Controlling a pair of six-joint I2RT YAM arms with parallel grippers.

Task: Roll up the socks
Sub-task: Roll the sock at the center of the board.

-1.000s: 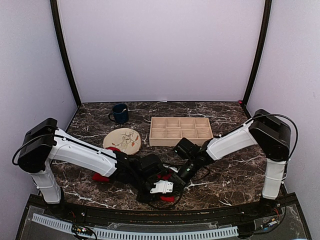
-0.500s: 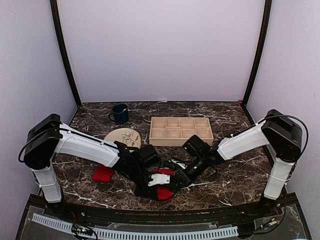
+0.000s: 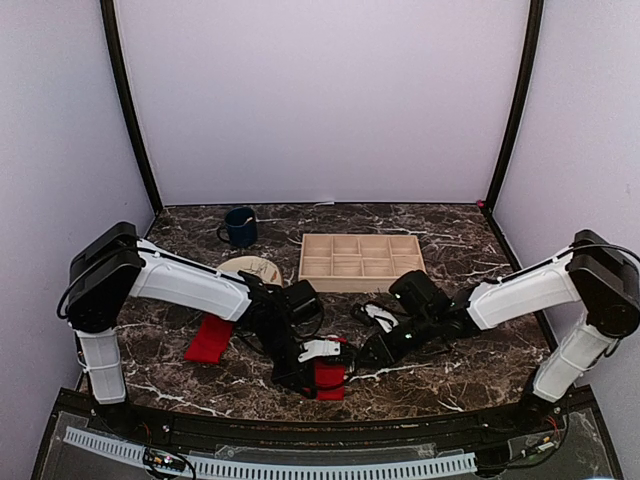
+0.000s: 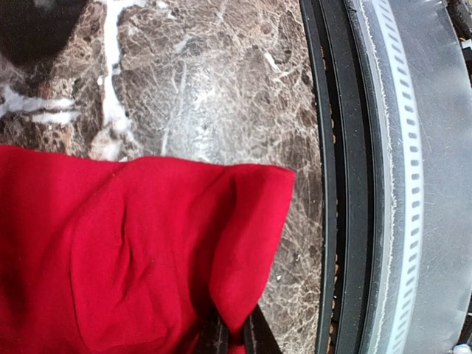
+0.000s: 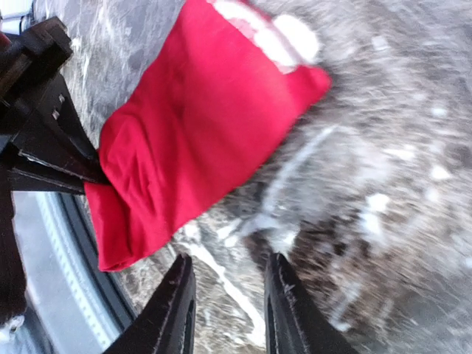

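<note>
Two red socks lie on the marble table. One sock (image 3: pixel 210 338) rests flat at the left, apart from both arms. The other sock (image 3: pixel 331 378) sits near the front edge, and my left gripper (image 3: pixel 316 366) is shut on a fold of it. In the left wrist view this sock (image 4: pixel 140 258) fills the lower left, with my left gripper (image 4: pixel 236 341) pinching its edge between dark fingertips. My right gripper (image 3: pixel 364 356) stands open just right of that sock. In the right wrist view it (image 5: pixel 230 299) hovers over bare marble, a short way from the sock (image 5: pixel 199 140).
A blue mug (image 3: pixel 240 226) stands at the back left. The beige patterned plate (image 3: pixel 255 268) is partly hidden by my left arm. A wooden compartment tray (image 3: pixel 360 258) sits behind centre. The black rail (image 4: pixel 346 221) of the table's front edge runs close beside the held sock.
My right arm has swung outward to the right and its gripper has come off the sock. My left arm shifted right, uncovering more of the left sock. The held sock stayed in place near the front edge.
</note>
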